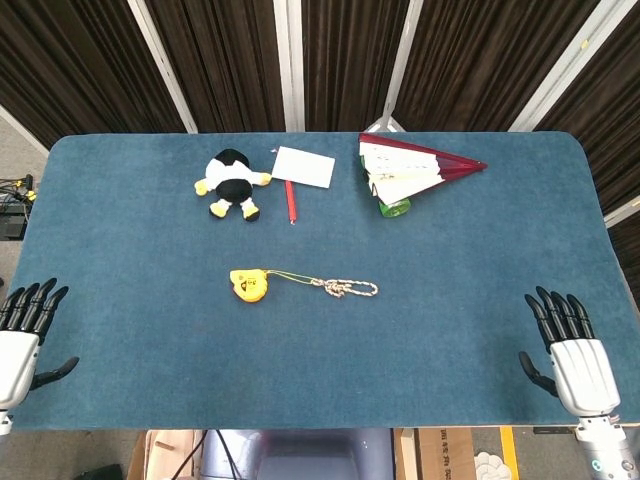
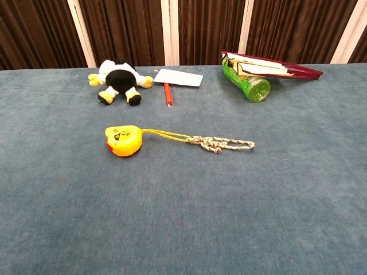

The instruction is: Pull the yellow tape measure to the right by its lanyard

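tape measure: yellow tape measure (image 1: 248,285) lies flat on the blue table (image 1: 120,250), a bit left of centre, touched by nothing. Print on its top face too small to read.
lanyard: lanyard (image 1: 345,288) runs right from the case, thin yellow cord first, then a knotted pale rope loop lying slack on the cloth. Knot detail unclear in head view, clearer in chest view (image 2: 221,143).
left hand: left hand (image 1: 20,335) sits at the near-left table edge, fingers spread and straight, holding nothing. Partly cut off by the frame edge; wrist out of shot. Not seen in chest view.
right hand: right hand (image 1: 575,355) at the near-right edge, fingers apart and extended, empty. Well apart from the lanyard. Head view only.
plush: black-and-white plush toy (image 1: 232,182) with yellow limbs, far side, left of centre.
card: white card (image 1: 304,167) just right of the plush; a red pen (image 1: 290,201) lies near its lower edge, contact not clear.
book: open red-covered book (image 1: 415,170) at far right of centre, resting on top of a green bottle (image 2: 251,83). Bottle mostly hidden under the book in head view; chest view shows it lying on its side.
backdrop: dark curtain (image 1: 330,60) with pale vertical strips behind the table.
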You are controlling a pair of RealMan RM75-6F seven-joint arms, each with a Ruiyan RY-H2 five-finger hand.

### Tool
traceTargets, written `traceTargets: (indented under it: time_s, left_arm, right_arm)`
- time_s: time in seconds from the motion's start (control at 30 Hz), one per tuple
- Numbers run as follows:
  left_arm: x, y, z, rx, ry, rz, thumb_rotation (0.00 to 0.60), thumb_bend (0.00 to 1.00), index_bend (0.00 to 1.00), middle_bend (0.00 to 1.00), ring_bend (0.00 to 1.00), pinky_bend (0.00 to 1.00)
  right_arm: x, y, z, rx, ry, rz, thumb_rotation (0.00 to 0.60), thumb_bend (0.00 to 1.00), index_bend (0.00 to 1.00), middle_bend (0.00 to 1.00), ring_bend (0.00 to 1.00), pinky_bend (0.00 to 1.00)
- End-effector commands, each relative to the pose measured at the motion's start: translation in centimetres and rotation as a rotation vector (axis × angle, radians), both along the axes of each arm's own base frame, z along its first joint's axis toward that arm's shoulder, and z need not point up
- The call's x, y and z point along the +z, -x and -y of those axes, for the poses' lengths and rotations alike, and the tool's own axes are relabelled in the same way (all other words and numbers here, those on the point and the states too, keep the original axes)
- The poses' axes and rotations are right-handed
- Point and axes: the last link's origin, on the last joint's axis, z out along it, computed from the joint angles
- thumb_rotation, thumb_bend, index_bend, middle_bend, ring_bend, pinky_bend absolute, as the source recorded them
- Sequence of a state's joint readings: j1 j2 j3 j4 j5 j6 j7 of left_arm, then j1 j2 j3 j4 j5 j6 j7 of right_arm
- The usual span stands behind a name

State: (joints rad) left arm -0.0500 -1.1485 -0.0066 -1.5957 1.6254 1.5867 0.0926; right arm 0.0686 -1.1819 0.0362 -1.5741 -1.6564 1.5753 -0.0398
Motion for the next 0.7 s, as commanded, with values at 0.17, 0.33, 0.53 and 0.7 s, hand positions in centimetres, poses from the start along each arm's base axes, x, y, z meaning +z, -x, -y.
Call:
traceTargets:
  time_s: [0.17, 0.33, 0.53, 0.7]
  left_arm:
    - [-0.1, 0.0, -0.2, 0.003, 0.005, 0.004, 0.6, 0.0, 0.0, 0.0, 0.0, 0.0]
    - [-0.2, -0.1, -0.2, -0.001, 0.008, 0.005, 0.6, 0.0, 0.0, 0.0, 0.0, 0.0]
    - [-0.2, -0.1, -0.3, 0.004, 0.015, 0.011, 0.6, 0.0, 0.0, 0.0, 0.0, 0.0]
    - [-0.2, 0.0, -0.3, 0.009, 0.022, 0.024, 0.6, 0.0, 0.0, 0.0, 0.0, 0.0]
  right_arm:
    - [-0.6, -2.6, 3.0, 0.104, -0.022, 0.055, 0.6, 0.36, 0.1, 0.0, 0.0, 0.0]
    - [-2.3, -5.7, 5.9, 0.192, -0.069, 0.05, 0.6, 0.36, 0.28, 0.05, 0.0, 0.03]
    - [-5.6, -8.8, 8.9, 0.229, -0.135, 0.037, 0.6, 0.36, 0.36, 0.08, 0.0, 0.03]
    - [-8.8, -10.2, 11.1, 0.204, -0.192, 0.02, 0.6, 0.36, 0.37, 0.09, 0.0, 0.03]
